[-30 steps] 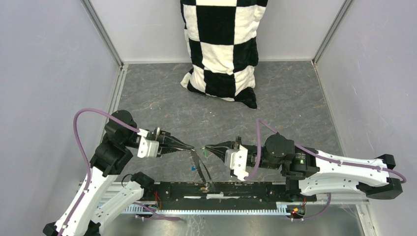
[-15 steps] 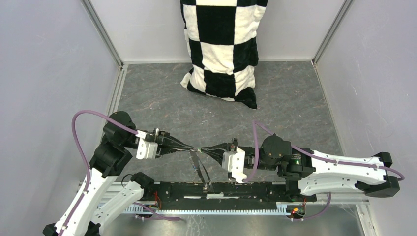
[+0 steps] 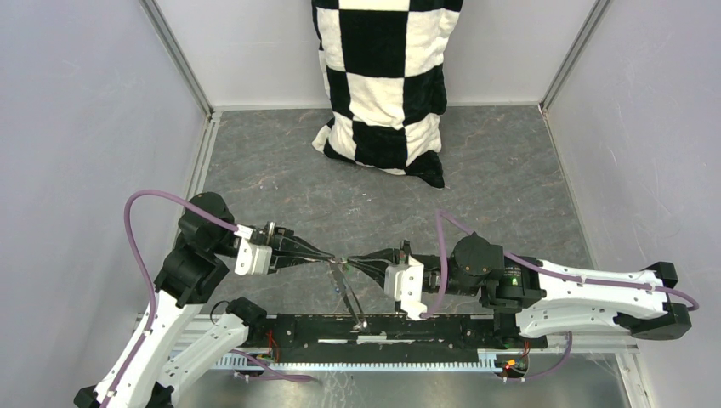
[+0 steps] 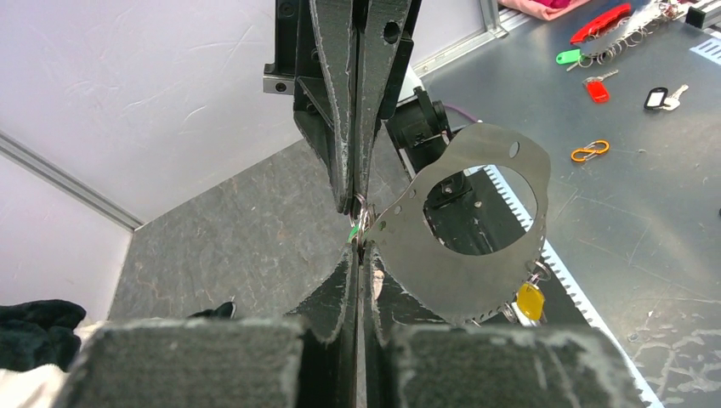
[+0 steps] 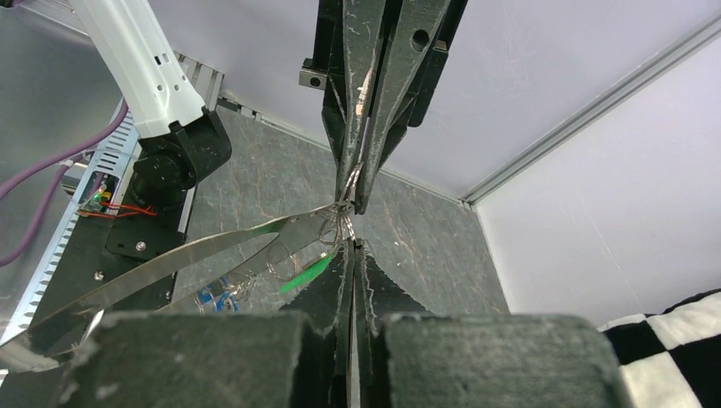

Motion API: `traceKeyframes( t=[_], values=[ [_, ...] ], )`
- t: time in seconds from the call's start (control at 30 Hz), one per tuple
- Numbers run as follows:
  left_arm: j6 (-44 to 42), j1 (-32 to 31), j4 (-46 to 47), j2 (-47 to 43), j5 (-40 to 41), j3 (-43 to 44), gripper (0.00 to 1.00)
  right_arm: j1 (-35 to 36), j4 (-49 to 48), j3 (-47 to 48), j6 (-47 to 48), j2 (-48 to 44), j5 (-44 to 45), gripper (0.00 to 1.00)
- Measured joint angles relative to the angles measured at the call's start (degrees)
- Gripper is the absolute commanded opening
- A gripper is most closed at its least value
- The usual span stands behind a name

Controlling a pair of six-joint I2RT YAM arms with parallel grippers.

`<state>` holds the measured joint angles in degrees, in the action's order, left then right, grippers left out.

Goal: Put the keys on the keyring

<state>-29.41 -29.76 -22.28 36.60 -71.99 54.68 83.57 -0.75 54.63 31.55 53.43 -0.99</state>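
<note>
Your left gripper (image 3: 332, 261) pinches the large flat silver metal keyring (image 4: 476, 280) by a thin silver ring (image 5: 349, 189), loop dangling mid-air. Your right gripper (image 3: 350, 262) pinches the tiny green-headed metal key (image 5: 304, 273) tip-to-tip against it, likely for threading.

We see a bench (image 3: 510, 178) with a dark grey, marbled top that fills the middle of the top view. Pale aluminium rails (image 3: 201, 157) border it at the left, the right and the back. At upper centre a black-and-white checkered cloth (image 3: 383, 102) stands on the bench. Its lower end rests on the grey surface, and its upper part rises against the back wall and runs out of the frame. Along the bottom a long black base plate (image 3: 442, 327) lies across the bench's near edge.
</note>
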Motion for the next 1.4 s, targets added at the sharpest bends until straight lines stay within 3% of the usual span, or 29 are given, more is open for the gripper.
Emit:
traceKeyframes(
  t=[0.67, 1.4],
  values=[
    [-0.1, 0.0, -2.1, 0.7, -0.3, 0.0, 0.02, 2.5, 0.0, 0.0, 3.3, 0.0, 1.1, 0.00],
    [-5.9, 0.0, -9.4, 2.7, 0.5, 0.4, 0.02, 4.1, -0.1, 1.6, 5.8, 1.6, -0.5, 0.00]
  ],
)
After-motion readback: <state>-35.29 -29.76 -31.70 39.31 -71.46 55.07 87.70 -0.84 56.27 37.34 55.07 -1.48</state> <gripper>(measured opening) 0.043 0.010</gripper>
